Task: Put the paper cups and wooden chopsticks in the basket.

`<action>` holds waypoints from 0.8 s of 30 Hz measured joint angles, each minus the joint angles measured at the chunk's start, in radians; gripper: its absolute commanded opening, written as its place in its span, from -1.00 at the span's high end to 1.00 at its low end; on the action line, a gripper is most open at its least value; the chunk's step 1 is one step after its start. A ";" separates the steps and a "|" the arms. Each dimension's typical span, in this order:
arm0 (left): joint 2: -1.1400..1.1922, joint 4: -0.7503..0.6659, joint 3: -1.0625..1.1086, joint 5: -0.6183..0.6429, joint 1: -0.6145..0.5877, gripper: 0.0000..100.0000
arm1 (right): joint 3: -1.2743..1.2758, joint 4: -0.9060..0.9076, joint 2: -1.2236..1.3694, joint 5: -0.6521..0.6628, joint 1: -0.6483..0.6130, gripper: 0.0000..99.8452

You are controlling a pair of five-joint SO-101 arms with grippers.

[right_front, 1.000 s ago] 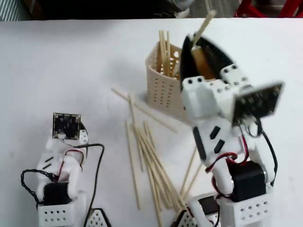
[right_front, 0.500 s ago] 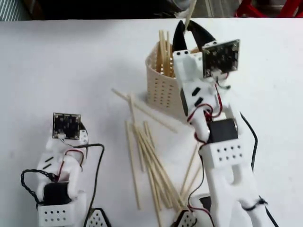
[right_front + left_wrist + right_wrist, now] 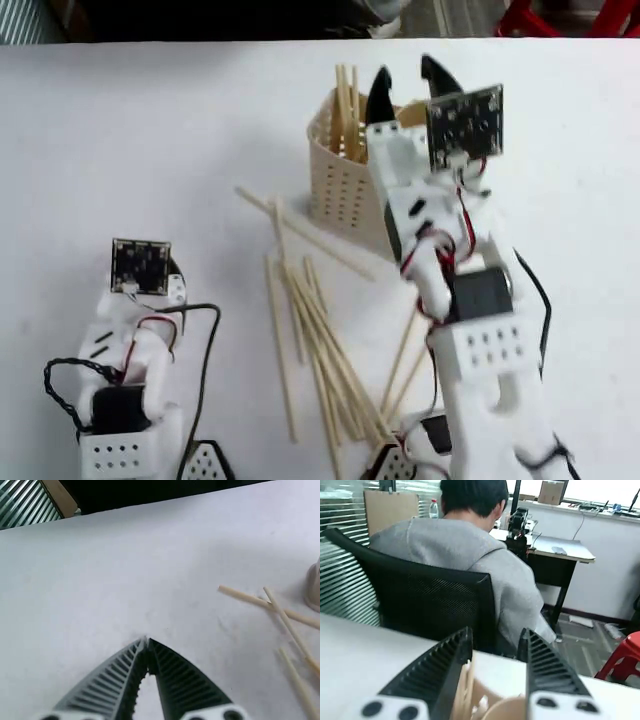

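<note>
The cream perforated basket (image 3: 343,180) stands at the table's far middle with several wooden chopsticks (image 3: 346,108) upright in it. My right gripper (image 3: 410,82) hovers open just above the basket's far right side, nothing between its black fingers. In the right wrist view the open gripper (image 3: 496,632) looks out over a tan paper cup (image 3: 506,709) inside the basket. Several loose chopsticks (image 3: 318,335) lie fanned on the table in front of the basket. My left gripper (image 3: 148,641) is shut and empty over bare table, with chopstick ends (image 3: 272,606) off to one side.
The left arm (image 3: 128,345) sits folded at the near left. The right arm's base (image 3: 490,400) stands beside the loose chopsticks. A red stool (image 3: 620,662) and an office chair (image 3: 427,605) stand beyond the table's far edge.
The right arm stretched out over the basket with a chopstick held upright. Its gripper has since opened and the chopstick is gone from its fingers. The left arm has stayed put.
</note>
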 measured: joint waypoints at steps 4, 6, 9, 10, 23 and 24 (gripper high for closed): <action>0.000 0.000 0.000 0.000 0.000 0.95 | 0.000 0.262 -0.109 0.000 -0.069 0.67; 0.000 0.000 0.000 0.000 0.000 0.95 | 0.000 0.394 -0.120 0.000 -0.100 0.67; 0.000 0.000 0.000 0.000 0.000 0.95 | 0.006 0.588 -0.107 0.000 -0.141 0.67; 0.000 0.000 0.000 0.000 0.000 0.95 | 0.014 0.647 -0.095 0.000 -0.160 0.67; 0.000 0.000 0.000 0.000 0.000 0.95 | 0.299 0.779 0.138 -0.089 -0.397 0.67; 0.000 0.000 0.000 0.000 0.000 0.95 | 0.331 0.750 0.149 -0.089 -0.399 0.67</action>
